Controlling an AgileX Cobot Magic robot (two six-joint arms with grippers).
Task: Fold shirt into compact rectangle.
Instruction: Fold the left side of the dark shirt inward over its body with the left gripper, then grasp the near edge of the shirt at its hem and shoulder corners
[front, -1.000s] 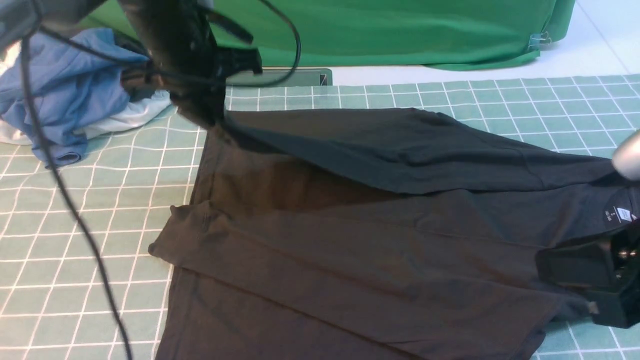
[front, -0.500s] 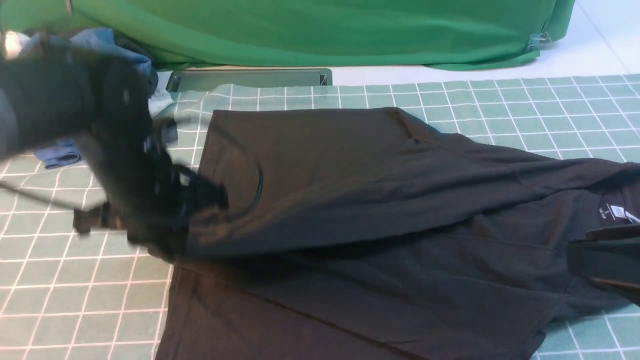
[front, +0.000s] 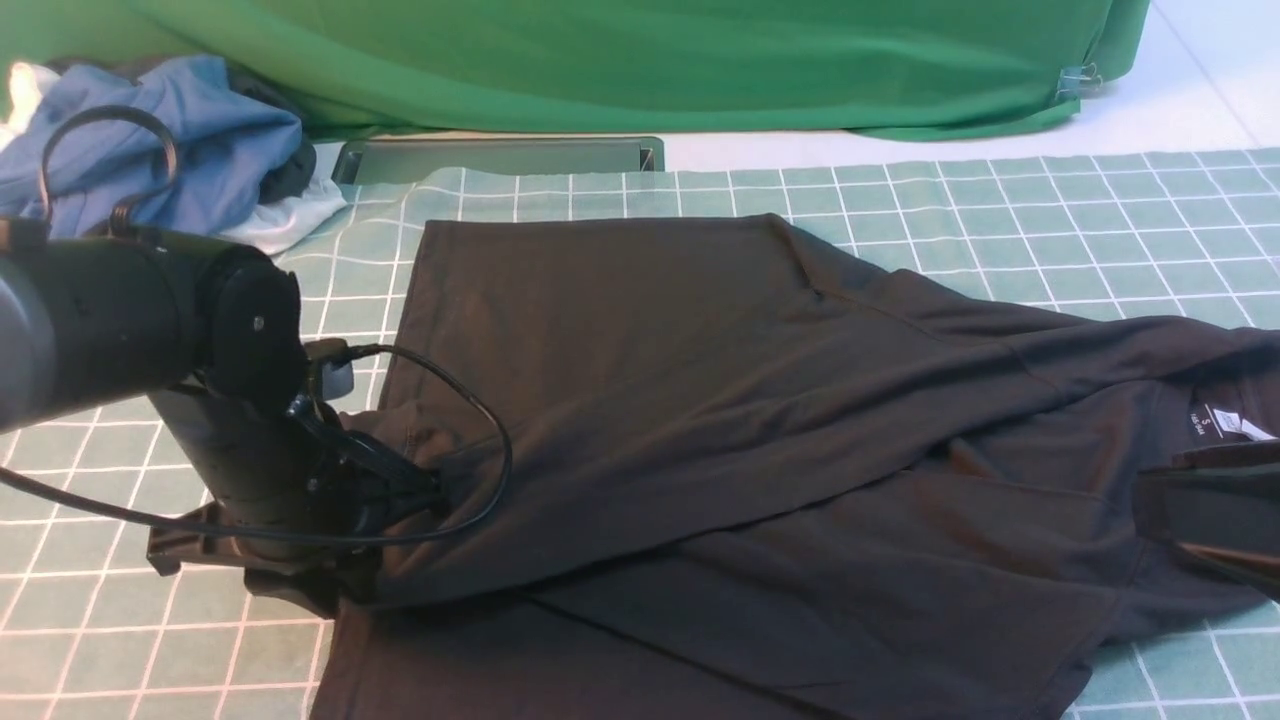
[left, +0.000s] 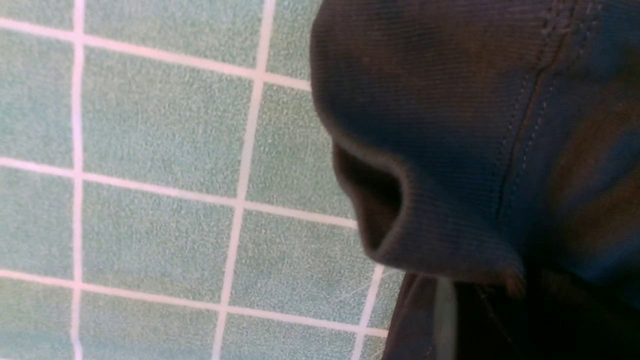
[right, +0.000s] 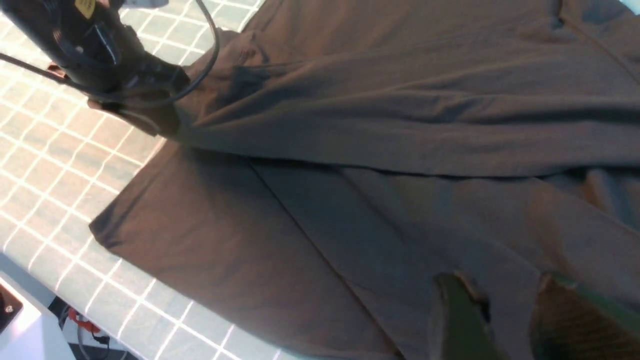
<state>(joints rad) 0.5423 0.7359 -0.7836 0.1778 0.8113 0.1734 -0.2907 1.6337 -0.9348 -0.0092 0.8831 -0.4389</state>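
Left gripper (front: 352, 585) sits low at the folded hem of the shirt (front: 700, 400) — jaws hidden, grip unclear. Right gripper (right: 502, 305) shows fingers apart at the collar end, hold likewise unclear. The shirt lies partly folded across the checked mat (front: 900, 200).

Soft, even light fills the front view, with no glare. The shirt (front: 760, 400) reads brownish-black, with a thin dark shadow under its folded flap at lower left. The left wrist view shows crisp knit but turns murky nearest the lens. The right wrist view is warm-tinted, and the right fingers (right: 460, 325) are blurred.
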